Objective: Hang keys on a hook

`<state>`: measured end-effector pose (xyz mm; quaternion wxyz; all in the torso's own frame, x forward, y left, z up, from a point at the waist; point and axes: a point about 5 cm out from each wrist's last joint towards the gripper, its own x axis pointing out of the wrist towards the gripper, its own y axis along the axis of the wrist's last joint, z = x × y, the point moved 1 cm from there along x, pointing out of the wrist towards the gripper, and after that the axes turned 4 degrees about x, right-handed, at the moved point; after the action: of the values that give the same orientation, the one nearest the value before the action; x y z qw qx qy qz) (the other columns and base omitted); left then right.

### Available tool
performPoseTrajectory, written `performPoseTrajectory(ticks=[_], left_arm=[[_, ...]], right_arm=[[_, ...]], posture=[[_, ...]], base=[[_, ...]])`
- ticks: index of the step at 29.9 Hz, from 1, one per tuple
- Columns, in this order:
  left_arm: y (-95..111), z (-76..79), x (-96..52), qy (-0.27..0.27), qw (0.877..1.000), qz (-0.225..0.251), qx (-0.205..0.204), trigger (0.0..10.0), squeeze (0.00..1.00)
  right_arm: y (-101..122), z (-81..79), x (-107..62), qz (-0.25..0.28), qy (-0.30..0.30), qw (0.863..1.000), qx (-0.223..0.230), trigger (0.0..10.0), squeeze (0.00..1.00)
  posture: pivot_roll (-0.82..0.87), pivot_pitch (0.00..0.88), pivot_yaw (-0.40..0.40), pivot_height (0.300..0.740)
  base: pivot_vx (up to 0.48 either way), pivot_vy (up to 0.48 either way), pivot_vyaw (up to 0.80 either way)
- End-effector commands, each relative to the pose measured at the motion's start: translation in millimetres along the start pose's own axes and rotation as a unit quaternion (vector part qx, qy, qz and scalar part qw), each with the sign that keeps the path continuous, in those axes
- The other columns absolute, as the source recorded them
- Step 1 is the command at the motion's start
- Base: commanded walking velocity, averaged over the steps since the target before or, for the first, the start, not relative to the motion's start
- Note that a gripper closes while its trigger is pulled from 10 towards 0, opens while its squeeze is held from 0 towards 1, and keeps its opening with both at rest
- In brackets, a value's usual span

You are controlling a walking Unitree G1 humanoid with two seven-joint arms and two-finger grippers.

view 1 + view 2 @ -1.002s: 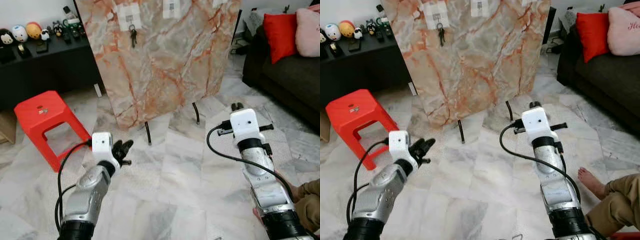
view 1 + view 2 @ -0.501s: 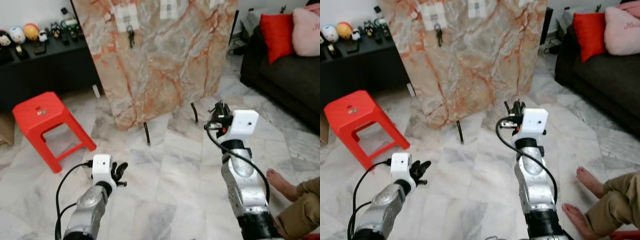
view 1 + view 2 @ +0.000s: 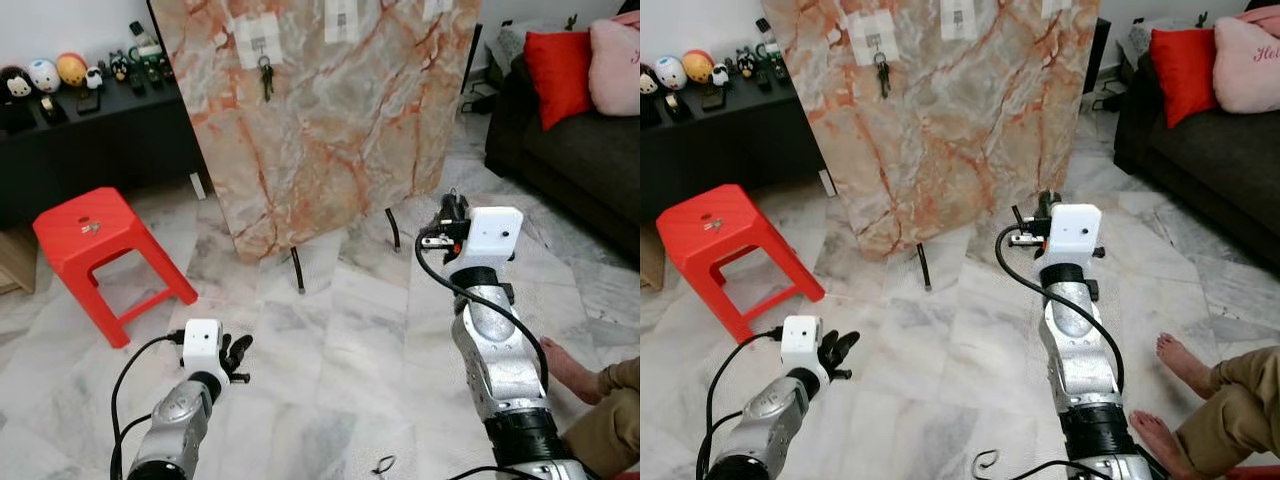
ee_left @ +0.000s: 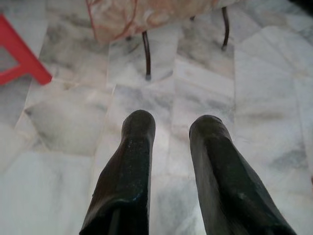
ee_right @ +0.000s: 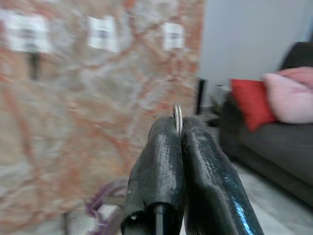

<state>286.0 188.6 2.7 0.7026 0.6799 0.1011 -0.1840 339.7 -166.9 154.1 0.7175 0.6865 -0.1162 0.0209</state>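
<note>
Since half a second ago, right gripper (image 5: 177,128) sits a little higher and nearer the marble board (image 3: 330,120); left gripper (image 3: 236,355) hangs low over the floor, lower than before, fingers parted, holding nothing.

Right gripper: fingers pressed together on a thin metal key ring (image 5: 177,116), whose top arc pokes up between the tips. Whatever hangs from the ring is hidden behind the fingers.

Board leans on thin black legs (image 3: 296,270) on the marble floor (image 3: 340,340). Along its top edge sit white hook plates. The plate near the top left corner (image 3: 259,40) already carries a dark bunch of keys (image 3: 265,75). The middle plate (image 3: 342,17) looks free, as does the one toward the top right corner (image 5: 173,35).

Handling, as judged: ring is light, stiff, smooth steel, likely slippery in rubber pads and apt to swivel. Pinch on the lower arc seems right, leaving the upper loop clear for threading over a hook. Loose keys would swing; slow approach advised.

Nearby: red stool (image 3: 95,240), dark sofa (image 3: 570,150) with red cushion (image 3: 560,60), a person's bare foot (image 3: 1180,352).
</note>
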Motion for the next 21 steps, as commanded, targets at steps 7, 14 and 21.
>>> performPoseTrajectory(ticks=[7,14,21], left_arm=[[-16.5,-7.7,0.4,0.012,0.999,-0.04,-0.018,10.0,0.0],[-28.9,-17.4,-2.5,0.032,0.997,-0.073,-0.025,10.0,0.0],[-53.9,-26.5,-14.4,0.044,0.99,-0.134,-0.026,10.0,0.0]], right_arm=[[-2.9,11.9,3.6,0.003,-0.045,0.997,-0.061,0.0,0.0],[-7.9,12.0,2.7,-0.005,-0.053,0.997,-0.062,0.0,0.0],[-19.1,17.2,1.7,-0.032,-0.065,0.996,-0.055,10.0,0.0]], posture=[[-0.16,0.0,0.078,0.74],[-0.18,0.0,0.108,0.74],[-0.18,0.0,0.112,0.74]], base=[[0.0,0.0,0.0],[0.0,0.0,0.0],[0.0,0.0,0.0]])
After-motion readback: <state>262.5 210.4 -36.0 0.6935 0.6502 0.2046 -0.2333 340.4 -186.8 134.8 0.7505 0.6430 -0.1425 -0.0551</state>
